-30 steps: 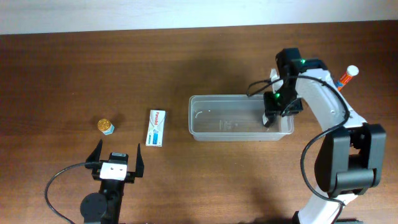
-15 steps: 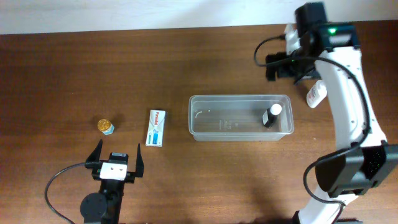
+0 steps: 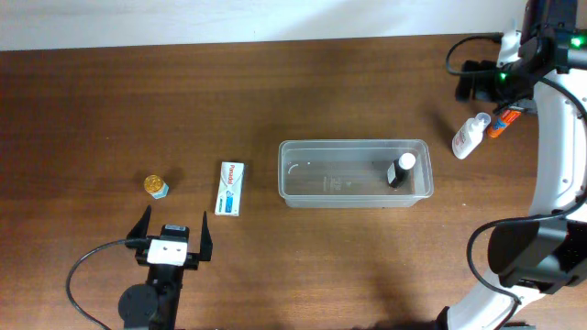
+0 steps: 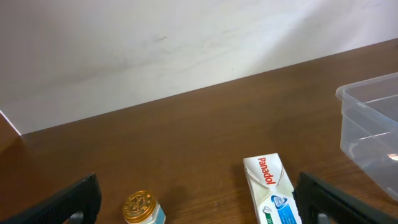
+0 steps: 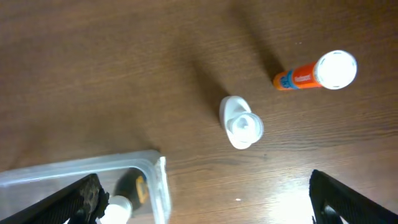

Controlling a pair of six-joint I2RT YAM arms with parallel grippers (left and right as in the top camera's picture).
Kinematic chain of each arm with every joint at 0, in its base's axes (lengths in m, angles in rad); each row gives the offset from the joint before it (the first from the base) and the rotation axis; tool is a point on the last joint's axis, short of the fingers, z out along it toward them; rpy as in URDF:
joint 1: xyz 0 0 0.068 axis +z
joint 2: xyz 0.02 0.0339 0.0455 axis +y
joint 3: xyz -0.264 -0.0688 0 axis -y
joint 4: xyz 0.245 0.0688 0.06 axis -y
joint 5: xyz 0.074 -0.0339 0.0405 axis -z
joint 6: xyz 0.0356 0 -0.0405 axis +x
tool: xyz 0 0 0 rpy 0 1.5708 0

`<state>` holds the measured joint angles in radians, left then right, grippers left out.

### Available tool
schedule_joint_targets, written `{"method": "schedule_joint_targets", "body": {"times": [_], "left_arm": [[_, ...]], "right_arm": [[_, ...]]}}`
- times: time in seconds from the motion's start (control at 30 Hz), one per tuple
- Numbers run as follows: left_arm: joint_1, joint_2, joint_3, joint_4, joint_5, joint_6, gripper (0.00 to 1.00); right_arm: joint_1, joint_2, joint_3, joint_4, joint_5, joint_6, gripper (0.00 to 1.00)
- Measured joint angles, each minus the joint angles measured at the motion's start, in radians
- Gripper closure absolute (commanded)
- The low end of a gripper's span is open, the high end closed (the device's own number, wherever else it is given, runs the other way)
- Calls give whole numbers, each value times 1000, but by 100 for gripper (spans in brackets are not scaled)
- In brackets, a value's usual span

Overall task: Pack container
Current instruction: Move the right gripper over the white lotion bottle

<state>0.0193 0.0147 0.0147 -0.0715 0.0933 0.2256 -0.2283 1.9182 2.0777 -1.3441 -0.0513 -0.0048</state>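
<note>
Container (image 3: 355, 173) clear, rectangular, rounded corners, rimmed

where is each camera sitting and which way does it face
Overhead: above the table, facing straight down; both arms show, container central.
Left wrist: low on the left gripper, facing the back wall over the Panadol box; fingers in bottom corners.
Right wrist: high on the right gripper, facing down at the white bottle; fingers in bottom corners.
Shared: both wrist views catch a container corner.
</note>
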Motion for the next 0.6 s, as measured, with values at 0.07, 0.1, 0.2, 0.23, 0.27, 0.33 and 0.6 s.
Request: {"method": "schedule_joint_targets", "body": {"times": [0.07, 0.1, 0.2, 0.23, 0.27, 0.33, 0.6], "left_arm": [[0, 0, 0, 0, 0, 0, 1], [0, 0, 0, 0, 0, 0, 1], [0, 0, 0, 0, 0, 0, 1], [0, 0, 0, 0, 0, 0, 1], [0, 0, 0, 0, 0, 0, 1], [0, 0, 0, 0, 0, 0, 1], [0, 0, 0, 0, 0, 0, 1]], "right_arm": [[-10, 0, -2, -1, -2, -68, 2], [-14, 0, -5, -1, -6, -103, 2], [-23, 0, -25, 11, -6, -181, 2], [-25, 0, -35, 20, -7, -197, 2], [-25, 0, -48, 28, -9, -214, 2], [-25, 5, -68, 32, -10, -235, 1], [-25, 117, -80, 42, -10, -264, 2]]}}
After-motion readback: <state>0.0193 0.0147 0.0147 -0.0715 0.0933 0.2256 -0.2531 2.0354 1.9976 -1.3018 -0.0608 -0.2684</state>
